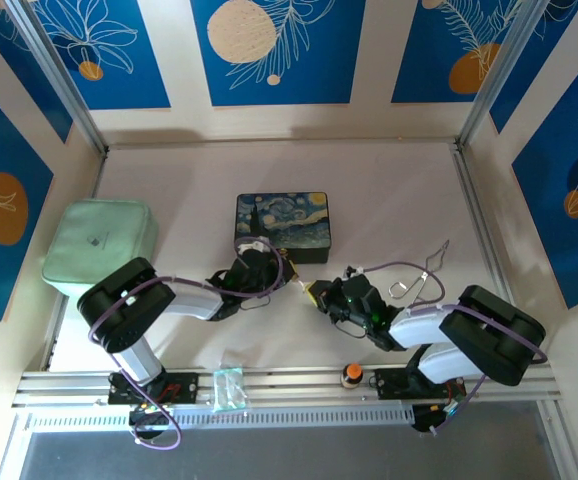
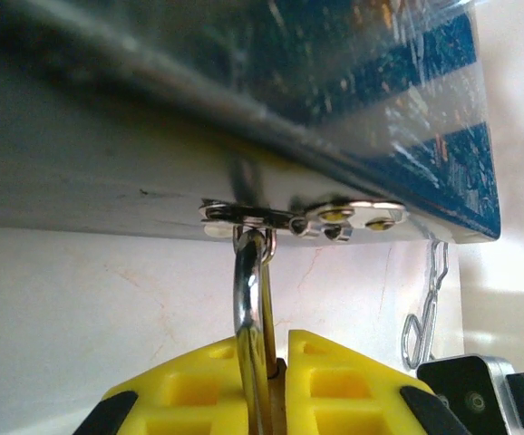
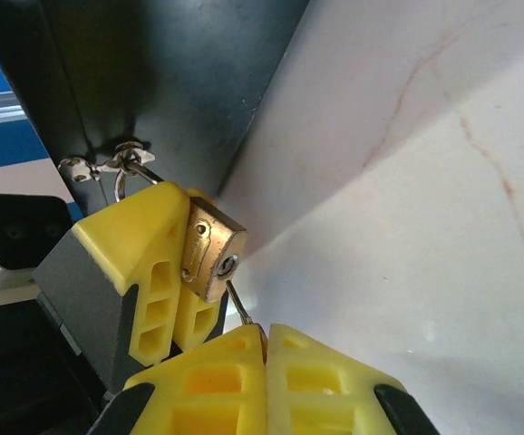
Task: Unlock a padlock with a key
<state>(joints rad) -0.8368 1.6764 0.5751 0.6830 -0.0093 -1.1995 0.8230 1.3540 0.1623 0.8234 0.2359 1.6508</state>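
Fingers [image 2: 334,385] on the left gripper [image 2: 266,352] are pinched tight on the padlock [image 3: 209,246], which hangs by its shackle [image 2: 247,290] from the box [image 2: 244,109] hasp [image 2: 298,217]. Right gripper [image 3: 264,337] is clamped on the key [image 3: 237,304], tip at the keyhole. Grabbing's done imo; turning it and popping the shackle are left.

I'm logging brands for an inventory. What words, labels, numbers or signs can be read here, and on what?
No text here can be read.
green case: small dark mark, too small to read.
padlock: nothing legible on its body.
box: painted picture, no words.
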